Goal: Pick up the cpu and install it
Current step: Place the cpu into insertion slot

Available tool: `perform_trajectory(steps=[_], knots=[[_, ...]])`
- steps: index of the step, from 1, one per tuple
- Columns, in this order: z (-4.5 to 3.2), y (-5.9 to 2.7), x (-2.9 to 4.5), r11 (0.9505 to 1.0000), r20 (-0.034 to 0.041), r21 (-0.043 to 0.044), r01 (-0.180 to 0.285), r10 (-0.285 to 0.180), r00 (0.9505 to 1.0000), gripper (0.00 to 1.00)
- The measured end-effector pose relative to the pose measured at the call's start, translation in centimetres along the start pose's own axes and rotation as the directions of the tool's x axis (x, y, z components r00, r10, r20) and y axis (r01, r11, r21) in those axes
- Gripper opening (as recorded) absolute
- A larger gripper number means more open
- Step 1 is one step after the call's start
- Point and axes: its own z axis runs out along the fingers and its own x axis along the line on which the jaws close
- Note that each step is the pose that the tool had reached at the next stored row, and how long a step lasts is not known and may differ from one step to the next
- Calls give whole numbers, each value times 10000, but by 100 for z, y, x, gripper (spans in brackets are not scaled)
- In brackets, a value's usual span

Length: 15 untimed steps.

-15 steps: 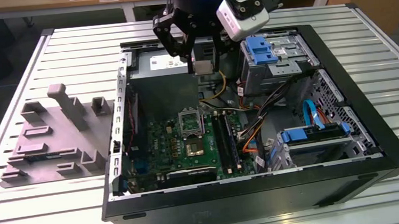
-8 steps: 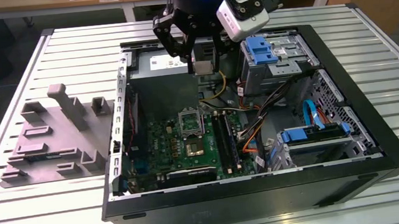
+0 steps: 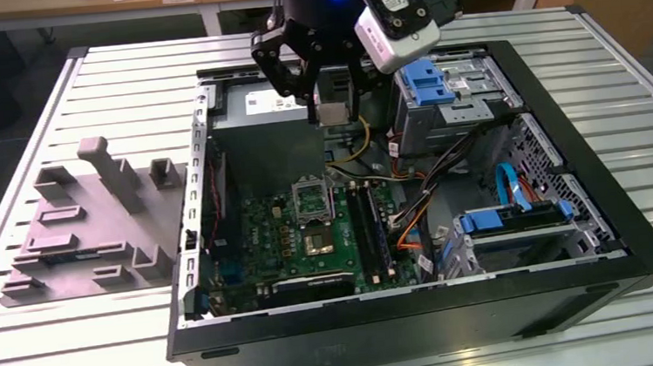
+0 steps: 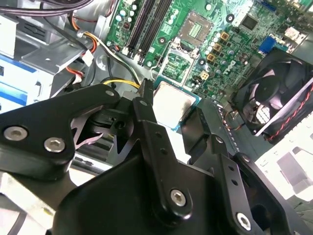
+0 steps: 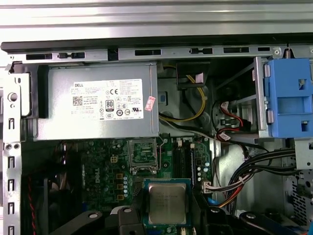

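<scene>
Closest to us in the second wrist view are the gripper's black fingers (image 4: 146, 127), and we see them clamped on two opposite edges of the cpu (image 4: 172, 100). The gripper (image 4: 171, 105) is closed on the chip, whose pale metal top faces the camera. In the first wrist view we find the same grip: the cpu (image 5: 167, 203) sits square between the fingers of the gripper (image 5: 167, 211), held above the green motherboard (image 5: 105, 178) and not seated in it.

Going across the exterior view from its left, we first meet a grey moulded fixture (image 3: 91, 223) standing on the slatted metal table (image 3: 61, 361). Next comes the open computer case (image 3: 430, 315), lying on its side. Inside it, we see the grey power supply (image 3: 253, 108) at the far end, and the motherboard (image 3: 272, 231) below it with the open socket (image 3: 317, 234). The gripper (image 3: 327, 102) hangs over the case near the power supply, and the cpu (image 3: 333, 112) is raised well clear of the socket. Further to that view's right are blue drive brackets (image 3: 423, 79) and a blue drive caddy (image 3: 516, 217), with bundled cables (image 3: 421, 197) between them and the board. The second wrist view also shows a black fan (image 4: 271, 95) beside the motherboard.
</scene>
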Motion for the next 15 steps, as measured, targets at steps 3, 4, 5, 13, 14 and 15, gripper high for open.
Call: perform_trajectory(steps=[3, 4, 5, 13, 14, 15], knots=[[36, -22, 3, 10000, 1, -2, 13, -13, 10000, 47], [46, -30, 4, 10000, -1, 0, 19, -19, 10000, 47], [55, -38, 5, 10000, -1, 0, 25, -25, 10000, 47], [100, -64, 5, 10000, -18, 0, 35, -35, 10000, 47], [103, -66, 5, 10000, -19, 0, 35, -35, 10000, 47], [106, -68, 5, 10000, -19, 0, 35, -35, 10000, 47]])
